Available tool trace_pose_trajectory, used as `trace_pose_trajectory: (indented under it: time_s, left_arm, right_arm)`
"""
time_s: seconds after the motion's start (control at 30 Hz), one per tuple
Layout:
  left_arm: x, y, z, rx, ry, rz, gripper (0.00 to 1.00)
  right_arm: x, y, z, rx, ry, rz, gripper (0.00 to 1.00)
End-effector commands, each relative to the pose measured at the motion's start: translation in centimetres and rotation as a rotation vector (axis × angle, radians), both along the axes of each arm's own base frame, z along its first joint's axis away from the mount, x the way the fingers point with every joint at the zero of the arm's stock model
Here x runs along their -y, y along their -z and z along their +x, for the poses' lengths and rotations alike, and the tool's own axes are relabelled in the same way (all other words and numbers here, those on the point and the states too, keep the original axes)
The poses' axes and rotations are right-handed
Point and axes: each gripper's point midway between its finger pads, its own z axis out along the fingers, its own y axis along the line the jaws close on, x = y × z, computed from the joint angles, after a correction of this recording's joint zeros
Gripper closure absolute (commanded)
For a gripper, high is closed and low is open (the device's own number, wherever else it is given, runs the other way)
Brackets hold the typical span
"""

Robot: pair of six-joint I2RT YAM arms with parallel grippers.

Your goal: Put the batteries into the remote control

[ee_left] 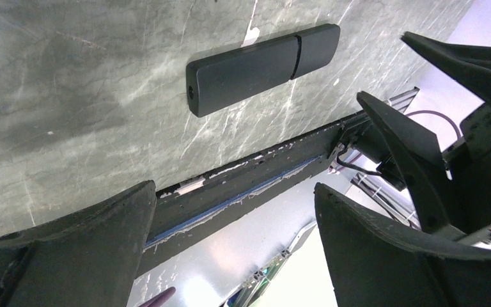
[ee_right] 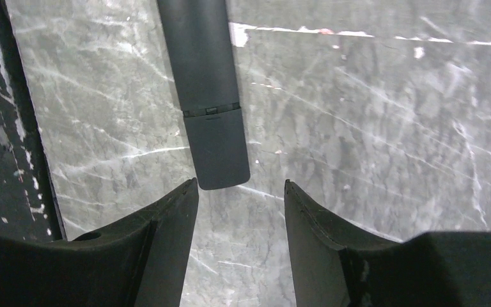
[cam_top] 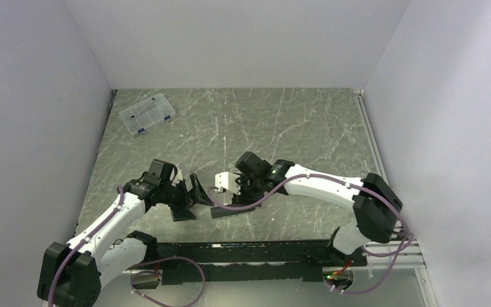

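Note:
The remote control (ee_left: 262,67) is a slim black bar lying flat on the marble table (cam_top: 281,128), near the front edge between the two arms (cam_top: 229,212). A seam crosses it near one end (ee_right: 208,89). My right gripper (ee_right: 241,183) hovers just past that end, open, with only bare table between its fingers. My left gripper (ee_left: 233,192) is open wide with nothing in it, and stands to the left of the remote (cam_top: 192,199). No batteries can be made out in any view.
A clear plastic compartment box (cam_top: 147,114) sits at the table's far left corner. A black rail (cam_top: 249,249) runs along the front edge by the arm bases. The right arm's dark fingers (ee_left: 396,134) stand close by in the left wrist view.

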Motion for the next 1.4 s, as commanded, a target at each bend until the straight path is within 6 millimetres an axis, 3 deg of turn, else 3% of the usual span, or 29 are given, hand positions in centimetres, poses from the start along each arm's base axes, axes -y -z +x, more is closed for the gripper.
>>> trace_pose_trajectory:
  time_s: [0.0,0.23,0.5,0.6,0.83,1.03,1.37]
  left_arm:
    - [0.6,-0.4,0.7,0.046,0.037,-0.034,0.00]
    - [0.8,0.3,1.0,0.026,0.059,-0.033,0.01]
    - [1.1,1.1,1.2,0.007,0.072,-0.038,0.03]
    - [1.3,1.2,1.3,0.000,0.076,-0.042,0.06]
    - [1.4,2.0,1.7,-0.015,0.072,-0.038,0.10]
    - [1.7,2.4,2.0,-0.024,0.071,-0.031,0.13]
    - [1.9,3.3,2.0,-0.040,0.070,-0.007,0.20]
  right_arm:
    - [-0.5,-3.3,1.8,0.068,0.153,0.165,0.43]
    - [0.3,-6.0,2.9,0.067,0.360,0.319,0.41]
    - [1.3,-6.9,3.2,-0.055,0.631,0.461,0.40]
    - [1.7,-6.9,3.4,-0.122,0.773,0.509,0.34]
    - [2.6,-4.4,3.0,-0.326,0.984,0.486,0.34]
    - [1.9,-2.2,1.4,-0.512,0.987,0.479,0.35]
    - [2.0,0.2,0.5,-0.614,1.076,0.471,0.42]
